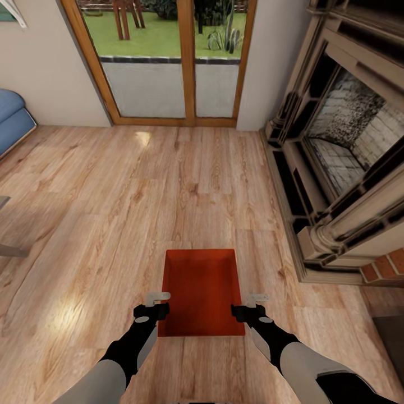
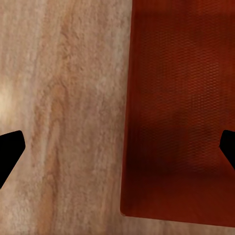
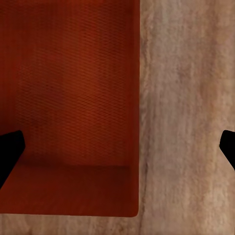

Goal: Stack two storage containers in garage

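One orange-red storage container (image 1: 201, 292) stands topless on the living room's light wood-plank floor (image 1: 112, 213), just ahead of me. My left gripper (image 1: 159, 306) hovers open at its near left corner. In the left wrist view the left gripper (image 2: 117, 152) has its dark fingertips (image 2: 10, 149) far apart, one over bare planks and one over the container's ribbed inside (image 2: 181, 98). My right gripper (image 1: 249, 306) hovers open at the near right corner. The right wrist view shows the right gripper (image 3: 117, 152) straddling the container's side wall (image 3: 138, 98) the same way. The garage is out of view.
A brick-and-stone fireplace (image 1: 342, 157) fills the right side. Wood-framed glass doors (image 1: 168, 62) stand in the far wall. A blue sofa's end (image 1: 12, 120) shows at the left edge, and a grey object (image 1: 8, 247) lies low on the left.
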Robot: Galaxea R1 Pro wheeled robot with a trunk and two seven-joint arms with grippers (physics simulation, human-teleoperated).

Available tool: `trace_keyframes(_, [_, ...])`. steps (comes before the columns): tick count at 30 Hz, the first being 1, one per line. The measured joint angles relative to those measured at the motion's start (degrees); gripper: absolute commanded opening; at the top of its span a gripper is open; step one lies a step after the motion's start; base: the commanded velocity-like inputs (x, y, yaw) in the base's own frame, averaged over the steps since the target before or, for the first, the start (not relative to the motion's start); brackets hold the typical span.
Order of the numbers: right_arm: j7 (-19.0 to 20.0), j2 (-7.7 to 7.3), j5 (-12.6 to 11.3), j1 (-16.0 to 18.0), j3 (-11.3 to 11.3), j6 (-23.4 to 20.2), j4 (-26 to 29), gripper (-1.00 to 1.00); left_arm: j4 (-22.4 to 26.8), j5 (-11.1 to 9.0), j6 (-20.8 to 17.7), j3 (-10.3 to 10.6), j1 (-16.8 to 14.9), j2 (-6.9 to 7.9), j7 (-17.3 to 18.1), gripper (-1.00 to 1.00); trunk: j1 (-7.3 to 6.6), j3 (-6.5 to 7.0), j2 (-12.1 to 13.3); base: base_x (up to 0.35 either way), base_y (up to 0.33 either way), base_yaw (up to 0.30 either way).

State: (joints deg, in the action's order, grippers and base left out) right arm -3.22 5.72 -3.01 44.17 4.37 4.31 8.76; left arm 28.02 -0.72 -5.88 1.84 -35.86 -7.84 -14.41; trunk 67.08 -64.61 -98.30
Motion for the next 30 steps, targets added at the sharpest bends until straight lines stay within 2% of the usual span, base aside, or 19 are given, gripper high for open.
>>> trace_keyframes(20, [-0.01,-0.15,-0.55,0.0,-0.09,-0.01,0.02,1.0,0.0,0.08,0.0,0.06,0.0,0.08,-0.06,1.0,4.39,-3.59,-8.02,0.0,0.0,0.0])
trace_keyframes(30, [0.05,-0.38,-0.11,0.0,-0.08,0.08,0.09,1.0,0.0,0.02,0.0,0.02,0.0,0.09,0.03,1.0,6.59,-5.39,-12.03,0.0,0.0,0.0])
